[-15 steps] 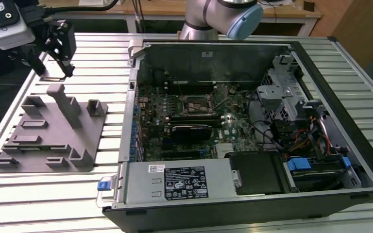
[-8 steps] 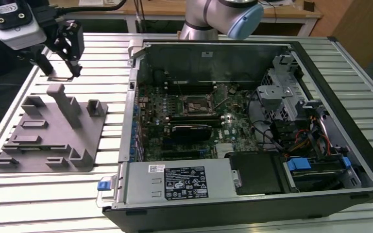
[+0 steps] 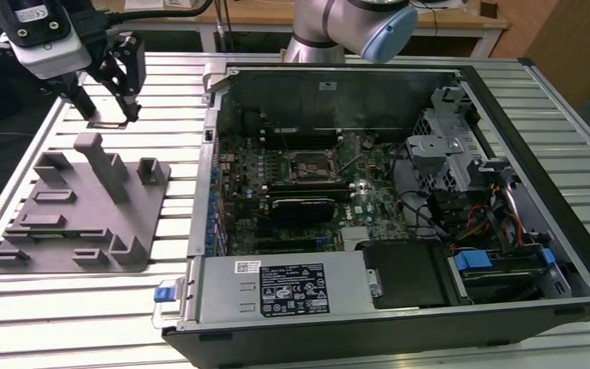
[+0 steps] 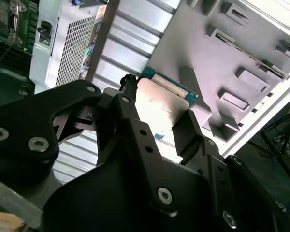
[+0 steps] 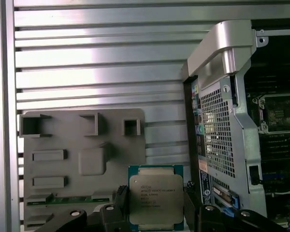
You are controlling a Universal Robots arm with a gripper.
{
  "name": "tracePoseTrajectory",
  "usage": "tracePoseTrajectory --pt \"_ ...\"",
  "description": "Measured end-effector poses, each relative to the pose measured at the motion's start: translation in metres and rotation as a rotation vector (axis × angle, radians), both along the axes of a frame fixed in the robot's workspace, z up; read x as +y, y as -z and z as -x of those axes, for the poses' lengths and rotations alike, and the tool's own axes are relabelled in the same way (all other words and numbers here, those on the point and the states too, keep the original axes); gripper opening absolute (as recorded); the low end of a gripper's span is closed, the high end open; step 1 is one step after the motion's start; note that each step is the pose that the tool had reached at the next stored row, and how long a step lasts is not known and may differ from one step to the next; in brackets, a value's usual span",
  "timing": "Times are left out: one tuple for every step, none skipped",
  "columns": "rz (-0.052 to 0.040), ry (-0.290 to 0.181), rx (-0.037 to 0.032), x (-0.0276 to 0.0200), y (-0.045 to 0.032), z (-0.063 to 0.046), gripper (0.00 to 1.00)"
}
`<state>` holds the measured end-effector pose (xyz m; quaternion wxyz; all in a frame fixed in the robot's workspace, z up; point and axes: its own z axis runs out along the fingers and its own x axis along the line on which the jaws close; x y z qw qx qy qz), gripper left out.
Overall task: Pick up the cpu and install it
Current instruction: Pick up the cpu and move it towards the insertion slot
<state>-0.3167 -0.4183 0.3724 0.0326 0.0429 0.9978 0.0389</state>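
The cpu [image 5: 155, 195] is a flat square chip with a silvery top plate and a green rim. It sits between the two black fingers of my gripper [image 5: 156, 203], which is shut on its opposite edges. The second wrist view shows the cpu [image 4: 159, 104] edge-held the same way by the gripper [image 4: 157, 113]. In the exterior view the gripper [image 3: 107, 119] hangs with the cpu [image 3: 107, 121] above the slatted table, at the far left, just beyond the grey fixture block [image 3: 80, 215]. The black socket frame [image 3: 310, 164] on the motherboard lies off to the exterior view's right.
An open computer case [image 3: 377, 207] takes up the middle and right of the slatted metal table [image 3: 172, 84]. Its raised side wall [image 5: 222, 125] stands between the gripper and the socket frame [image 5: 279, 112]. The fixture block [image 5: 82, 159] carries a tall post [image 3: 105, 165].
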Motion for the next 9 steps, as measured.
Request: tracePoseTrajectory --pt "0.0 0.0 0.0 0.0 0.0 -0.001 0.54" --pt "0.0 0.0 0.0 0.0 0.0 -0.003 0.54" --pt "0.0 0.0 0.0 0.0 0.0 -0.004 0.54" --pt "0.0001 0.0 0.0 0.0 0.0 -0.006 0.54" --pt "0.0 0.0 0.0 0.0 0.0 -0.008 0.54" --pt "0.0 0.0 0.0 0.0 0.0 -0.009 0.54" --pt "0.0 0.0 0.0 0.0 0.0 -0.011 0.54" --pt "0.0001 0.0 0.0 0.0 0.0 -0.012 0.54" --pt "0.0001 0.0 0.0 0.0 0.0 -0.013 0.54"
